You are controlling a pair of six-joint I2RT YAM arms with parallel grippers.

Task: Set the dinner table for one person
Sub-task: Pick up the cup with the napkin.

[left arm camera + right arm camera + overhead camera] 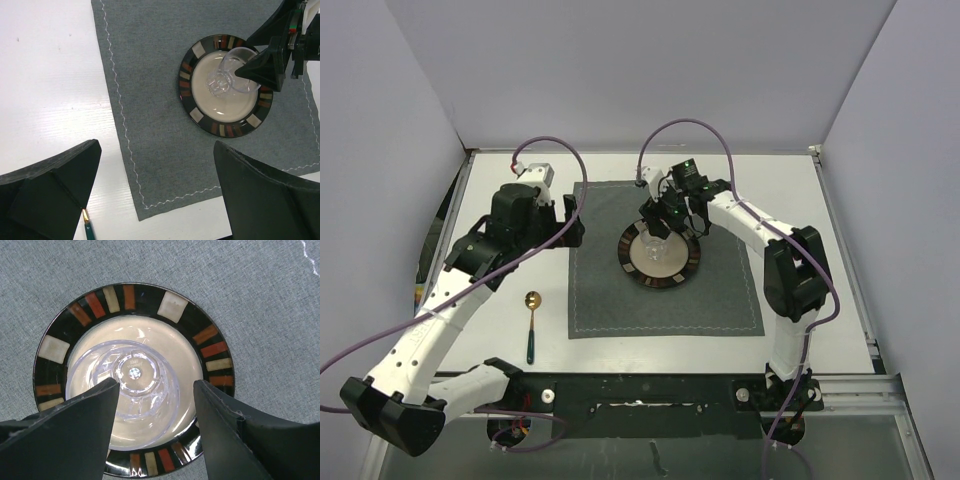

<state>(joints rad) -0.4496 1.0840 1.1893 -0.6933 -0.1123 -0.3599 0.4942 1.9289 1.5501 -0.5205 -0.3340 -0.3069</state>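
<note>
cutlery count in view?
1. A spoon lies on the bare table, just left of the placemat. None elsewhere, though the left arm could hide another.

White arms [430, 330], black joints [790, 275], purple cables [695, 125].

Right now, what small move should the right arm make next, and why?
Probably the right gripper should close its jaws on the clear glass: they straddle one wall of it on the plate, and a gap shows beside one jaw.

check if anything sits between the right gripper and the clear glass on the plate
Nothing visible does. The right gripper has a finger on either side of one wall of the clear glass, which sits on the plate; no other object comes between them.
</note>
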